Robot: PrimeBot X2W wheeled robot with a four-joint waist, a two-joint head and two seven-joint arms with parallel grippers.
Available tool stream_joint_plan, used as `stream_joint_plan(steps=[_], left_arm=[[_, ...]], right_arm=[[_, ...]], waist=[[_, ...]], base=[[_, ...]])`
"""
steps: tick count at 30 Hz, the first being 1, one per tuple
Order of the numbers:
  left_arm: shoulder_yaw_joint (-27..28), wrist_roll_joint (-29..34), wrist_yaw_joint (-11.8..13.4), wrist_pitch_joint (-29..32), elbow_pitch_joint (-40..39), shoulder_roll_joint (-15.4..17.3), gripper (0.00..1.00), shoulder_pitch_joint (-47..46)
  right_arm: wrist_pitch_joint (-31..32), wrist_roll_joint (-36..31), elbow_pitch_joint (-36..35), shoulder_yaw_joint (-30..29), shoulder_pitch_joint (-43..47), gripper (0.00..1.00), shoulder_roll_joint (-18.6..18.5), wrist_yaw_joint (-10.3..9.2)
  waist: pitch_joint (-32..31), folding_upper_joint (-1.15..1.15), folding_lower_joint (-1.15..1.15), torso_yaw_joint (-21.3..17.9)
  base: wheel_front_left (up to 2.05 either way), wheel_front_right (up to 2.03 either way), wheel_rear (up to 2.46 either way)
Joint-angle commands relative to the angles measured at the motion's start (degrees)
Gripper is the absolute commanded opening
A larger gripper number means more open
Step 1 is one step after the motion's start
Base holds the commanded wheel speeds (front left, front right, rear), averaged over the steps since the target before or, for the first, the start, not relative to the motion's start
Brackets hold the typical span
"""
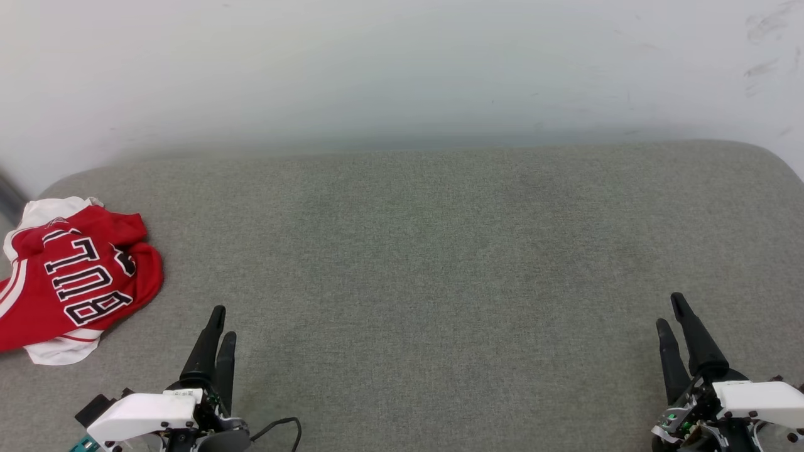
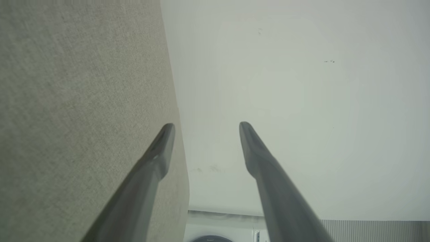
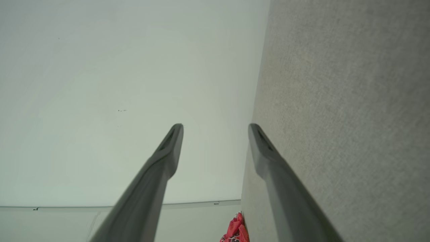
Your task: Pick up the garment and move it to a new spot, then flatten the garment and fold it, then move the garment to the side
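Grey fabric-covered surface, backed by a pale wall — carrying one item.

Item: the garment, a red jersey with white sleeves and black "BULLS" lettering, is lying crumpled at the surface's far left edge, partly running off the head view.

Left gripper: hovering near the garment on its right, not touching it, fingers spread wide and holding nothing.

Right gripper: sitting well apart at the opposite side, likewise spread and empty.

Step in hand, by judgement — the pick-up is only beginning. The next move is calling for the left gripper to reach leftward and down onto a raised fold.
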Motion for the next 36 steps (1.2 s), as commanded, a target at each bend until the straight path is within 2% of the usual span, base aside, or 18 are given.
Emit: stream_joint_plan(steps=[1,7,13,25,36], left_arm=[[0.05,0.51,0.0,-0.44,-1.47,0.2,1.0,-0.79],[1.28,3.74,0.06,-2.14,-2.38,0.22,1.0,-0.43],[2.23,8.89,1.17,-3.72,-4.26,0.23,1.0,-0.56],[-0.02,23.41,6.72,-6.58,-9.93,0.26,1.0,0.96],[-2.44,36.55,10.06,-8.9,-12.23,0.28,1.0,2.7]], right_arm=[[-0.49,-0.7,-1.12,0.14,-0.82,1.0,-0.03,0.08],[-2.19,-5.64,-2.51,0.09,-0.38,1.0,-0.02,0.08],[-3.76,-12.66,-4.84,0.01,0.1,1.0,-0.02,0.09],[-6.64,-28.98,-9.29,1.05,1.04,1.0,-0.01,0.1],[-8.97,-43.12,-12.55,2.71,2.26,1.0,0.0,0.1]], waist=[[0.01,0.0,0.0,-0.01],[0.08,0.0,0.0,-0.07],[0.22,0.0,0.0,-0.07],[0.27,0.0,0.0,-0.06],[0.26,0.0,0.0,-0.03]], base=[[0.0,0.0,0.0],[0.0,0.0,0.0],[0.0,0.0,0.0],[0.0,0.0,0.0],[0.0,0.0,0.0]])
